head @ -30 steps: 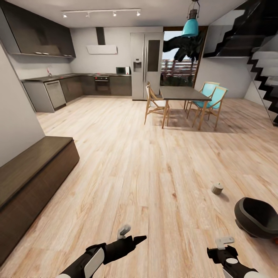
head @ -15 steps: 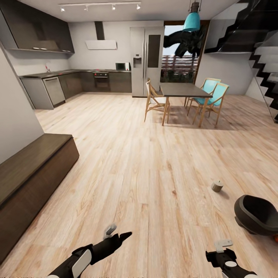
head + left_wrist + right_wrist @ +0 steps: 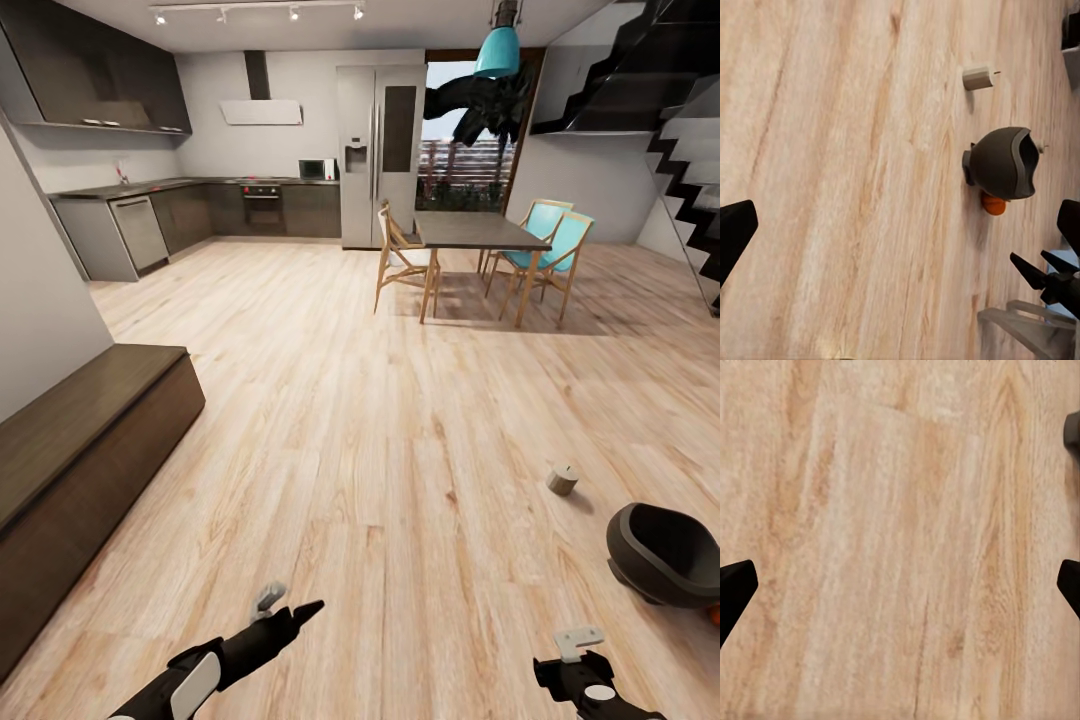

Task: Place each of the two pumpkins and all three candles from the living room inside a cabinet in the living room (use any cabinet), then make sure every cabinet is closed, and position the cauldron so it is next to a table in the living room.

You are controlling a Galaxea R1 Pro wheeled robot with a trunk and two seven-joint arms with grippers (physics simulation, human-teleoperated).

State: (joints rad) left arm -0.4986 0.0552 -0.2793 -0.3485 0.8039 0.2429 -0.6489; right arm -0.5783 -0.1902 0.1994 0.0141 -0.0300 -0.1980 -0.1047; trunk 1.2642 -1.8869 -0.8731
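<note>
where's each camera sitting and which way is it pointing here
Head view: from the robot's head, looking forward and down over the wood floor toward the kitchen and dining table; left gripper and right gripper show at the bottom.
Left wrist view: on the left arm, facing the floor; dark fingertips at both edges, and the right arm shows too.
Right wrist view: on the right arm, facing bare floor; dark fingertips at both edges.
Shared: head and left wrist views both show the candle, cauldron and a pumpkin.
</note>
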